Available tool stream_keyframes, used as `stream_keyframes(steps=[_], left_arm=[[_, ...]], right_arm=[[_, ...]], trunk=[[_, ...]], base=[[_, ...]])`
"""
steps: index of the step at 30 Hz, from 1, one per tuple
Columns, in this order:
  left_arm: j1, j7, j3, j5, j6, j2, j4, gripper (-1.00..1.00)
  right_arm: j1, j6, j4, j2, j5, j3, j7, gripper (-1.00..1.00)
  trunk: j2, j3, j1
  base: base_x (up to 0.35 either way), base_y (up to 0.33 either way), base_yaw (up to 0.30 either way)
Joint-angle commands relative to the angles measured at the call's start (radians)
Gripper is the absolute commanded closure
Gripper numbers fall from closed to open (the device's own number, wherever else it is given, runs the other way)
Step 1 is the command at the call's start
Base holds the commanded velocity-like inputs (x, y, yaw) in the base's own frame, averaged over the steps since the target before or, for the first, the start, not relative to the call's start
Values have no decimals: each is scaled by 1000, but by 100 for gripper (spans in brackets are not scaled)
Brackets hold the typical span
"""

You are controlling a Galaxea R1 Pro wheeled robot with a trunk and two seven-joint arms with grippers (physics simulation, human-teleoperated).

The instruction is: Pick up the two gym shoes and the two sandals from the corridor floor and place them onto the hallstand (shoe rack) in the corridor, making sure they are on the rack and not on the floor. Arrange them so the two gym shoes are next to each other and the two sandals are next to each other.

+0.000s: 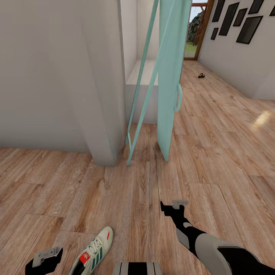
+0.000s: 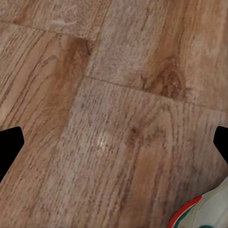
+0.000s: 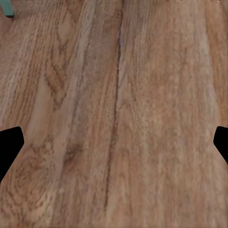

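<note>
One cream-white gym shoe [image 1: 93,250] with green stripes and a red tongue label lies on the corridor floor [image 1: 126,198] at the near edge of the head view. My left gripper [image 1: 47,255] hangs open just left of it, not touching. In the left wrist view that gripper [image 2: 114,142] is open over bare planks, with the shoe's toe [image 2: 204,213] beside one finger. My right gripper [image 1: 173,206] is open above the floor to the shoe's right, and the right wrist view shows it [image 3: 114,142] holding nothing. Far down the corridor lies a small dark brown thing, a sandal [image 1: 201,75] by its look.
A grey wall pillar [image 1: 103,95] stands ahead on the left. A turquoise-framed panel [image 1: 170,76] leans beside it. Behind the panel is a pale grey-white bench top [image 1: 137,74]; I cannot tell whether it is the hallstand. Dark picture frames [image 1: 248,28] hang on the right wall, and a doorway [image 1: 195,30] lies far ahead.
</note>
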Motion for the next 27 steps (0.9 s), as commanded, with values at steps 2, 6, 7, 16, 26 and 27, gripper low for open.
stream_keyframes(steps=[2,6,7,16,26,27], left_arm=[[0,1,0,1,0,0,0,-100],[0,1,0,2,0,0,0,-100],[0,1,0,2,0,0,0,-100],[1,2,1,1,0,0,0,-100],[2,2,1,0,0,0,6,-100],[2,2,0,1,0,0,6,-100]], right_arm=[[0,-3,-7,0,0,0,1,-100],[0,-5,-30,0,0,1,3,-100],[0,-5,-36,0,0,1,3,-100],[0,1,-254,-2,0,0,2,-100],[0,55,-435,-3,0,0,2,-100],[0,89,-463,-3,0,0,2,-100]], trunk=[[0,0,0],[0,0,0],[0,0,0],[0,0,0],[0,0,0],[0,0,0]], base=[[0,0,0],[0,0,0],[0,0,0],[0,0,0],[0,0,0],[0,0,0]])
